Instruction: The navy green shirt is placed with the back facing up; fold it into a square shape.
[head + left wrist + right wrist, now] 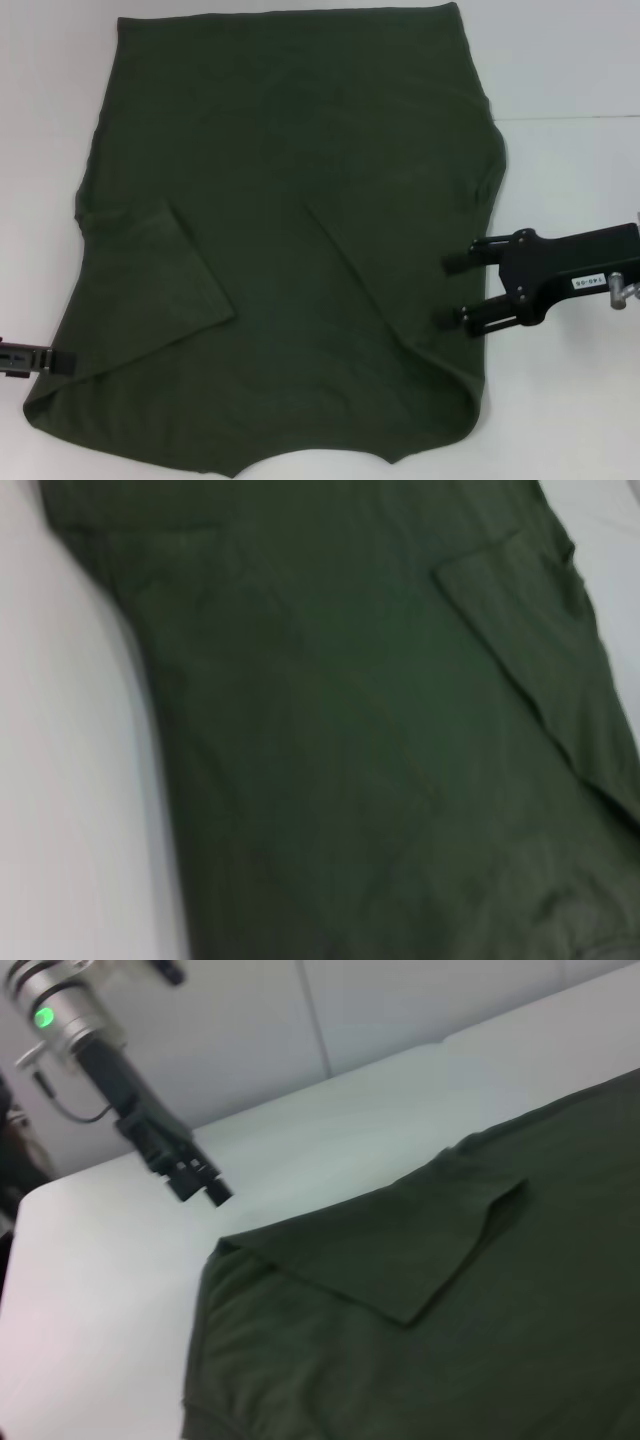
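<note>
The navy green shirt [290, 230] lies flat on the white table with its plain back up. Its left sleeve [160, 270] is folded in over the body, and a diagonal fold line crosses the right side. My right gripper [450, 290] hovers open at the shirt's right edge with nothing between its fingers [456, 263]. My left gripper [58, 360] sits at the table's near left, just beside the shirt's lower left corner. The right wrist view shows that left gripper [205, 1185] above the bare table, apart from the shirt [450, 1330]. The left wrist view shows shirt [380, 740] cloth with white table along its left side.
White table [570, 420] surrounds the shirt, with bare strips on the left and right. The shirt's neckline end reaches the bottom of the head view. A seam in the table surface [570, 118] runs off to the right.
</note>
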You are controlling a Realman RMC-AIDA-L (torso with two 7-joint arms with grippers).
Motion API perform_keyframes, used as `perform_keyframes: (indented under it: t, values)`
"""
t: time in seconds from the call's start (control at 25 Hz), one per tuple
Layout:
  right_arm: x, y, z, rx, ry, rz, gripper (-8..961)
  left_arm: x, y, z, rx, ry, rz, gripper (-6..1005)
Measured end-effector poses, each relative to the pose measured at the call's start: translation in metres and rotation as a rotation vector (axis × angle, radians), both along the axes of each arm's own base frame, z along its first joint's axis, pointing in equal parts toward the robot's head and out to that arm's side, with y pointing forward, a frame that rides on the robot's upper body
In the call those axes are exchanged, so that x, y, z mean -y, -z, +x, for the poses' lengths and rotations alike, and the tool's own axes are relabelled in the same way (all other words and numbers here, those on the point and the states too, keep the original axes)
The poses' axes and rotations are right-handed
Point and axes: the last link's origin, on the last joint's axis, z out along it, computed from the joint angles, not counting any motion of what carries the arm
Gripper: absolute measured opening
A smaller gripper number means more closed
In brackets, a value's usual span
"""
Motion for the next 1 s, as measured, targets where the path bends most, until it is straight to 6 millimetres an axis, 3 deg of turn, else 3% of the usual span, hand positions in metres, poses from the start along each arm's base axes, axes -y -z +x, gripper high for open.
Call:
perform_keyframes:
  t: [0.64, 1.0]
  values:
    - [0.008, 0.009, -0.004, 0.011, -0.083, -0.041, 896, -0.003, 0.001, -0.014, -0.071, -0.118, 0.007, 952]
    - [0.007, 0.010, -0.006, 0.010, -0.097, -0.041, 896, -0.004, 0.016, -0.024, -0.090, -0.149, -0.007, 951]
